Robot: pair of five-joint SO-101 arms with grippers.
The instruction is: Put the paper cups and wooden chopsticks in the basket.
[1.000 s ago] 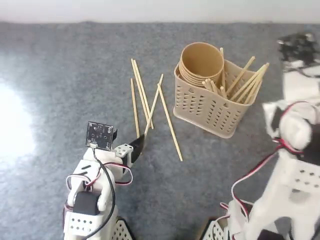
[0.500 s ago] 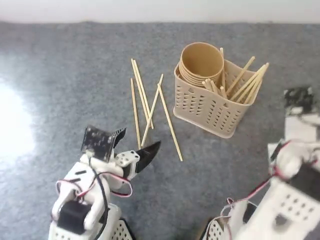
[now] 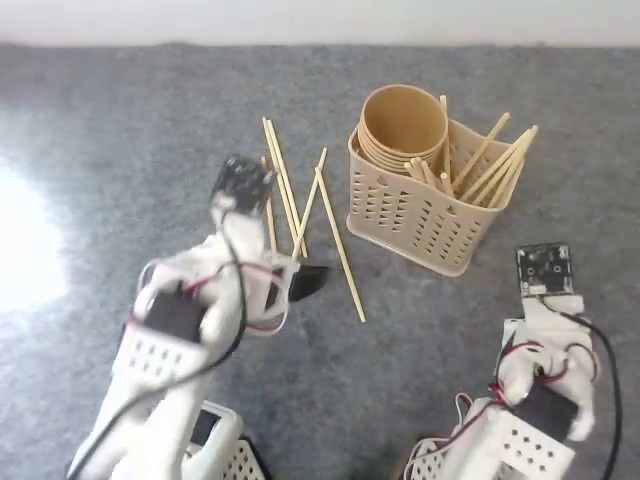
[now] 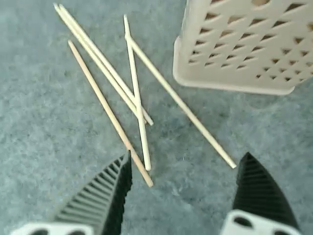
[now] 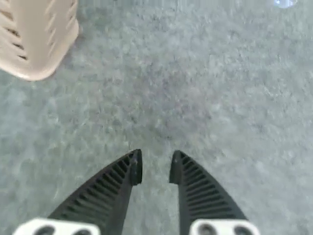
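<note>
Evidently the left gripper [image 4: 187, 159] hangs over the loose wooden chopsticks [image 4: 137, 98] with its fingers wide apart, probably to bracket their near ends for a pick. The sticks lie crossed on the grey worktop [image 3: 120, 130] just beside the basket [image 3: 420, 220], so one may drag another. The paper cups [image 3: 403, 125] sit stacked inside the basket. The right gripper [image 5: 155, 169], its fingers narrowly apart and empty, sits low near the basket's corner.

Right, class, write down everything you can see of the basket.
The basket is a beige, plastic-looking rectangular tub with rows of slots through its walls and a plain rim. It stands upright on the grey carpet-like surface, set at an angle. Inside, a nested stack of paper cups fills one end, and several wooden chopsticks lean out over the rim at the other.
</note>
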